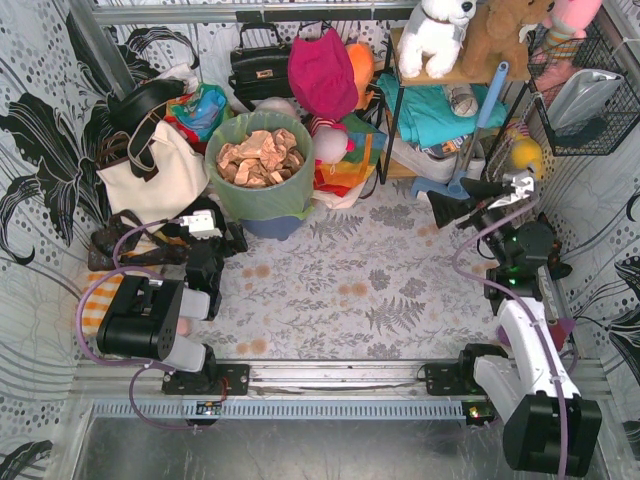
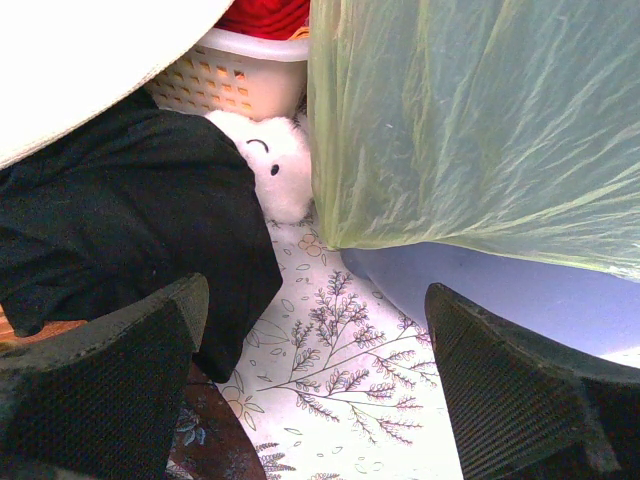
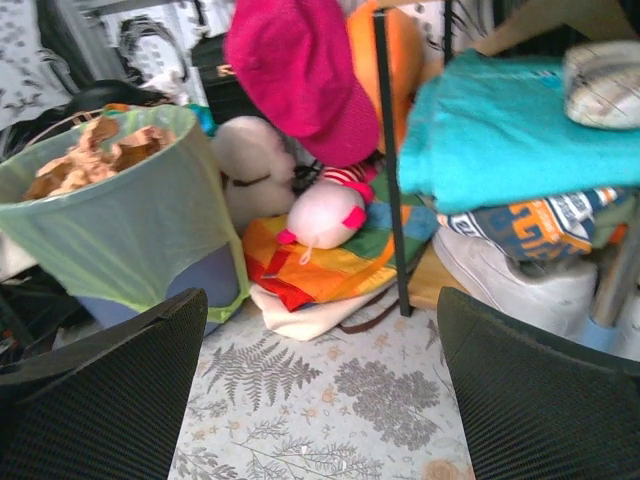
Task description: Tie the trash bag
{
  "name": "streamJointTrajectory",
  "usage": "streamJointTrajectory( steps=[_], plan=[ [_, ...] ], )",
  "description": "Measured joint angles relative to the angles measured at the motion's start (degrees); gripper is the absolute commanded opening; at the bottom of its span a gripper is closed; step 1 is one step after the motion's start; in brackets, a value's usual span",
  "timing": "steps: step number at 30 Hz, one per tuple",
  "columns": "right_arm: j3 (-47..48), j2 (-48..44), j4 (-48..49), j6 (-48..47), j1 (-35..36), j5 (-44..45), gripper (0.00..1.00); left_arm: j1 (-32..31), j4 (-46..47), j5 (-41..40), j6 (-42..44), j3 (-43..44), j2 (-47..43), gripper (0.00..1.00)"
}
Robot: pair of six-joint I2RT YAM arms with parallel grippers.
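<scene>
Left fingers (image 2: 100,390) gape wide and empty beside the trash bag (image 2: 480,120), right fingers (image 3: 540,390) likewise, well apart.

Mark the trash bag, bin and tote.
trash bag (image 1: 262,198), top external view, green side below the rim.
bin (image 2: 490,290), left wrist view, bare blue wall under the bag.
tote bag (image 1: 163,177), top external view, front panel.

Can't see the rim of the trash bag (image 2: 480,120) from the left wrist, chopped by the top and right edges. Only getting a bottom strip of the blue bin (image 2: 500,295) under the plastic. Same with the white tote (image 2: 70,60), cropped top-left. Losing both left end effector (image 2: 315,330) fingers past the bottom edge. No clue what the greyish lump (image 3: 600,85) on the teal cloth (image 3: 500,130) is, too blurry.
</scene>
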Motion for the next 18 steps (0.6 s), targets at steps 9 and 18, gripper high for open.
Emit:
streamJointTrajectory(
  steps=[9, 18],
  plan=[
    [9.64, 2.93, -17.86, -1.75, 0.11, 11.26, 0.97, 0.00, 0.00, 0.00, 0.00, 0.00, 0.00, 0.98],
    [29.09, 17.44, -38.14, -3.39, 0.66, 16.00, 0.97, 0.00, 0.00, 0.00, 0.00, 0.00, 0.00, 0.98]
  ],
)
